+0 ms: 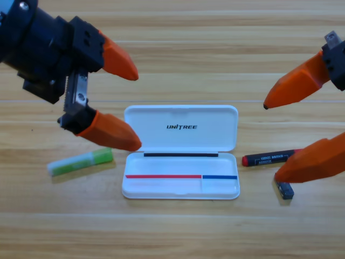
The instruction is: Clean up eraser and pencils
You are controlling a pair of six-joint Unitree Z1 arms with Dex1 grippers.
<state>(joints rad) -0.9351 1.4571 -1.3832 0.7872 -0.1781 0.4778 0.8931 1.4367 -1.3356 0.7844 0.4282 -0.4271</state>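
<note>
A white UNITREE case lies open in the middle of the table. The light green pencil lies left of the case, tilted slightly. The black pencil with red ends lies right of the case, partly covered by my right gripper's lower jaw. The small dark eraser sits just below that jaw. My left gripper is open above the green pencil and beside the case lid, holding nothing. My right gripper is open at the right edge, its jaws spread above and below the black pencil, holding nothing.
The wooden table runs all around the case. Both arms come in from the upper corners and loom large over the table's sides.
</note>
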